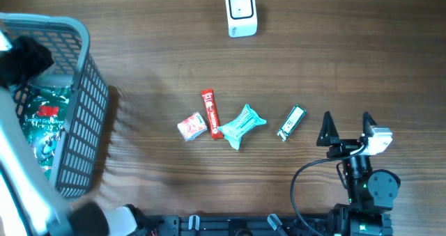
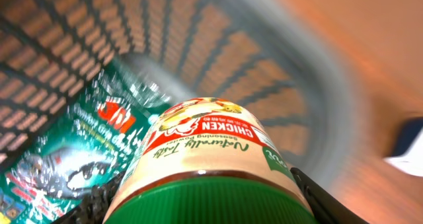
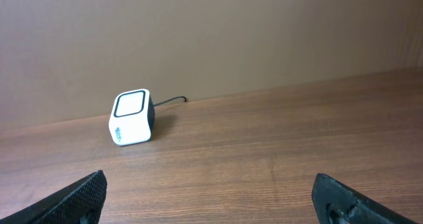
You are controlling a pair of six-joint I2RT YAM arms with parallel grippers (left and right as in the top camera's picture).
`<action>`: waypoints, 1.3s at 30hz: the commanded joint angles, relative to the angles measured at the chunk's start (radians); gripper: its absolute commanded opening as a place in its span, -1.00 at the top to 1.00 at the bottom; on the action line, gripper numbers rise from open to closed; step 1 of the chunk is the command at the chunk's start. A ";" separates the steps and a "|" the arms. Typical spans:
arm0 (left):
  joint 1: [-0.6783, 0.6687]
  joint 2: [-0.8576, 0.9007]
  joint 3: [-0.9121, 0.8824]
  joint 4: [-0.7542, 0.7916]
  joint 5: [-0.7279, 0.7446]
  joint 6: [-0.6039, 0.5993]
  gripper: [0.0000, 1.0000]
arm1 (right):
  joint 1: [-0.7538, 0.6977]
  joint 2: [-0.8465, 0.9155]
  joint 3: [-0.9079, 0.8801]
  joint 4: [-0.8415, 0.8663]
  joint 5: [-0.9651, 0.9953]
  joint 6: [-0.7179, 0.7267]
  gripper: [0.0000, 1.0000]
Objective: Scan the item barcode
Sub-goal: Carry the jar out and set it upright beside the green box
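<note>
Left gripper [image 2: 205, 192] is above the grey basket [image 1: 82, 128] at the left end of the bench [image 1: 153, 48], clenched on the chicken seasoning jar [image 2: 206, 137]. The left wrist view shows a dark finger tight against each side of the jar's green lid [image 2: 211, 204], with the red and cream label facing the camera. So the item to scan is above the basket, in the left gripper's grasp, held over a green foil packet [image 2: 63, 154] that sits on the basket floor. From overhead the jar itself is hidden by the arm; only the packet [image 1: 43, 128] and a dark part of the arm show at the basket. The scanner [image 1: 241, 12] is a small white cube at the far middle of the bench, well apart from the basket, window up, with its cable [image 3: 169, 102] trailing off behind it. Right gripper [image 1: 346, 122] is released, jaws wide with nothing between them, parked at the near right of the bench and pointing toward the scanner [image 3: 132, 117]. Four small items lie in a loose row mid-bench: a red and white sachet [image 1: 191, 127], a red stick pack [image 1: 210, 113], a teal wrapper [image 1: 242, 126] and a small green bar [image 1: 292, 122]. The bar lies nearest the right gripper, not touching it.
</note>
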 commanded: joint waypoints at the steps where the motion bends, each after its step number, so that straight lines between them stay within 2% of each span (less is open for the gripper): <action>1: -0.090 -0.144 0.017 -0.003 0.055 0.008 -0.17 | 0.004 -0.004 -0.001 0.006 0.006 -0.018 -0.99; 4: -0.206 -0.216 0.017 -0.002 0.066 -0.032 -0.17 | 0.004 -0.004 -0.001 0.006 0.006 -0.018 -1.00; 9: -0.523 -0.224 0.009 -0.007 0.069 -0.082 -0.16 | 0.004 -0.004 -0.001 0.006 0.006 -0.018 -0.99; 15: -0.878 -0.086 -0.049 0.019 0.069 -0.090 -0.14 | 0.004 -0.004 -0.001 0.006 0.006 -0.018 -1.00; 19: -1.036 0.061 -0.067 0.070 0.065 -0.089 -0.14 | 0.004 -0.004 -0.001 0.006 0.006 -0.018 -0.99; 25: -1.170 0.326 -0.067 0.225 0.065 -0.089 -0.15 | 0.004 -0.004 -0.001 0.006 0.006 -0.018 -0.99; 34: -1.244 0.674 -0.067 0.327 0.066 -0.085 -0.19 | 0.004 -0.003 -0.001 0.006 0.006 -0.018 -0.99; 36: -1.253 0.703 -0.067 0.331 0.066 -0.081 -0.25 | 0.004 -0.004 -0.001 0.006 0.006 -0.018 -1.00; 38: -1.263 0.710 -0.067 0.335 0.065 -0.059 -0.47 | 0.004 -0.004 -0.001 0.006 0.006 -0.018 -0.99; 39: -1.265 0.708 -0.064 0.338 0.063 -0.059 -0.65 | 0.004 -0.003 -0.001 0.006 0.006 -0.018 -1.00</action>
